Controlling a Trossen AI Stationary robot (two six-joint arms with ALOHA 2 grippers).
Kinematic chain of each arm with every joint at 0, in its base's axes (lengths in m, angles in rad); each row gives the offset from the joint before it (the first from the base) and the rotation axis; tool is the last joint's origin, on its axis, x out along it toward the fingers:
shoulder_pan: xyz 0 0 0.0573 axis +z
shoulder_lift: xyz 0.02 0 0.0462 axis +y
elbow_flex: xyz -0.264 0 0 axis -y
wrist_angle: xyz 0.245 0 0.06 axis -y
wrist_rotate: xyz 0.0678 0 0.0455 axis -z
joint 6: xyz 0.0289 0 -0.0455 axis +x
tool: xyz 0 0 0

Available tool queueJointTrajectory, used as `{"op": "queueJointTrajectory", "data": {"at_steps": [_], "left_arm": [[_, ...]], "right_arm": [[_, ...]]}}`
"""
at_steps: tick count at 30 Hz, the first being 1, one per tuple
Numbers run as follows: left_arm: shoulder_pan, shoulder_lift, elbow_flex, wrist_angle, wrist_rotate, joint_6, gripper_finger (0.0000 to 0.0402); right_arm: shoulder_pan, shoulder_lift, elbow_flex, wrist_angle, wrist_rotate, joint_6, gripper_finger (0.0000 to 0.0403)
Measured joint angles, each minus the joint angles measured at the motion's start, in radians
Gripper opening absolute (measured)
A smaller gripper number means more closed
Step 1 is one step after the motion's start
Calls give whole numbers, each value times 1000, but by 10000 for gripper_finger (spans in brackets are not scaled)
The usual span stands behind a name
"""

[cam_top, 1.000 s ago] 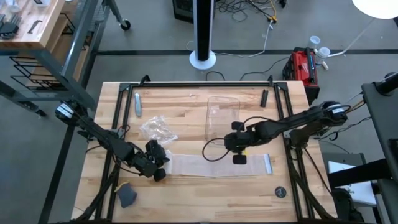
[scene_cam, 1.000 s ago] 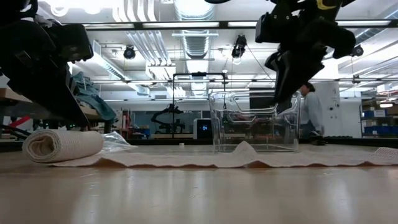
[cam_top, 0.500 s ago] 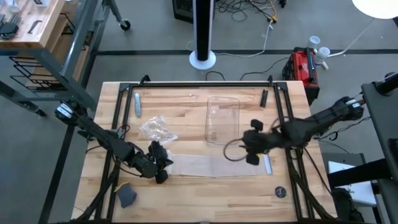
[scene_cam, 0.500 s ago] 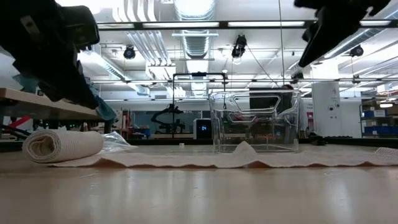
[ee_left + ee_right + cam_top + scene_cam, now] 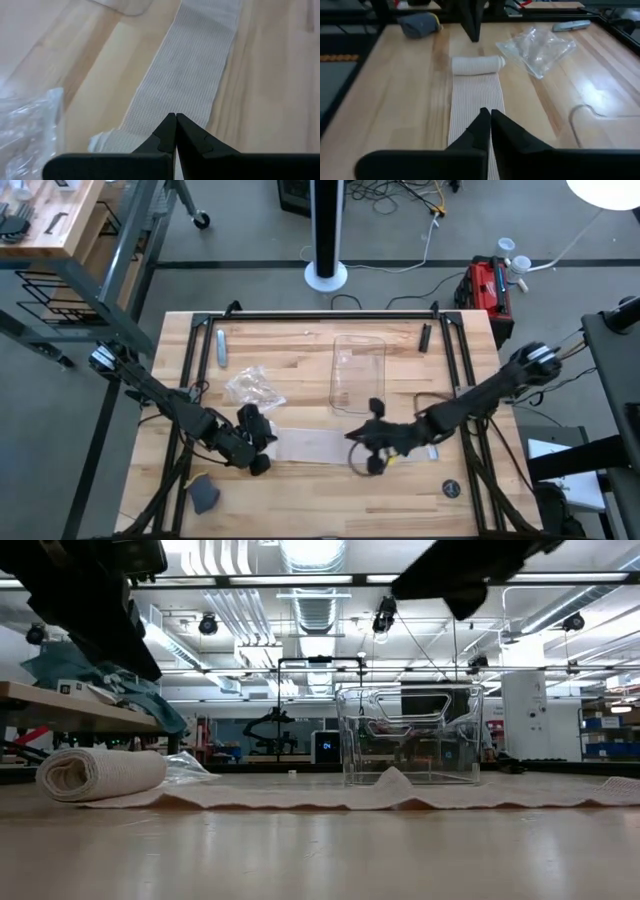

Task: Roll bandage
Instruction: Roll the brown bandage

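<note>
The bandage lies on the table as a long whitish strip [image 5: 330, 446], and its left end is wound into a small roll [image 5: 100, 772] that rests on its side. A small bump [image 5: 395, 780] rises in the strip. My left gripper [image 5: 175, 131] is shut and hangs just above the roll [image 5: 115, 142], clear of it in the low view. My right gripper [image 5: 487, 125] is shut too. It hovers over the strip's middle [image 5: 475, 95], facing the roll [image 5: 477, 64] and the left arm [image 5: 470, 20].
A clear plastic tray [image 5: 358, 370] stands behind the strip. A crumpled clear wrapper [image 5: 250, 387] lies behind the roll. A grey lump [image 5: 204, 494] lies near the front left corner, and a small dark disc [image 5: 451, 489] sits at the front right.
My right gripper swung toward the table's right edge, then came back left and nearer, over the strip's middle, and rose. My left gripper has lifted off above the roll. The bandage has stayed as it was.
</note>
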Motion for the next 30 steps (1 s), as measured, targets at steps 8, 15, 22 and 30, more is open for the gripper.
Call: {"op": "queueJointTrajectory", "data": {"at_steps": [8, 15, 22, 30], "left_arm": [[-73, -1, -35, -27, -5, -101, 0], [-117, -1, -103, -18, -29, -260, 0], [-126, -1, -153, 11, -72, -305, 0], [-128, -1, -165, 26, -72, -304, 0]], "right_arm": [[-5, 267, 184, -5, 94, 21, 1], [-32, 397, 373, -118, 121, 35, 0], [-94, 526, 465, -132, 41, 22, 0], [-125, 628, 503, -132, -8, 39, 0]]}}
